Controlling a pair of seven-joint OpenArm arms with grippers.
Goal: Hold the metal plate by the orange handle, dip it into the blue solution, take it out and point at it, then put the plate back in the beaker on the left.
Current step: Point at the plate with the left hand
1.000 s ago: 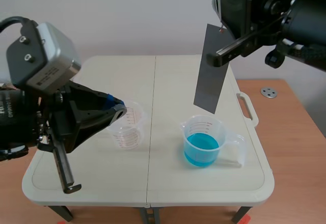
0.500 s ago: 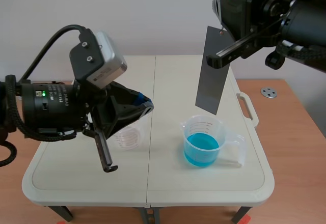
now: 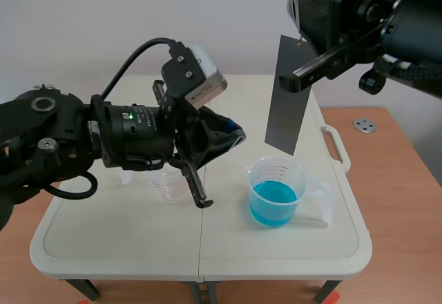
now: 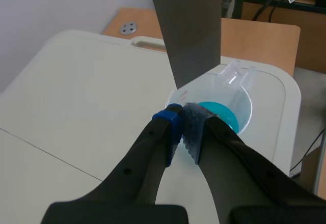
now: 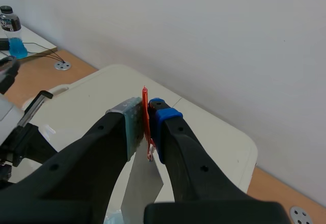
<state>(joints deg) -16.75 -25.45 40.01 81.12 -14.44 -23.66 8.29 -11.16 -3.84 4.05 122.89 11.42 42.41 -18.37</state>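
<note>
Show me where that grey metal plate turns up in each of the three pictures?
Scene view: the metal plate hangs from the right pincer, above the beaker of blue solution.
Left wrist view: the metal plate stands just ahead of the shut left pincer, over the same beaker.
Right wrist view: the metal plate hangs between the right pincer's fingers, gripped by its orange handle.
Shared landmark: the white table.

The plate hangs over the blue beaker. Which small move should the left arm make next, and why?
Probably ease the left gripper forward until its shut tips point at the metal plate. The right gripper holds the plate by its orange handle, clear above the blue solution, and the left gripper is short of it.
</note>
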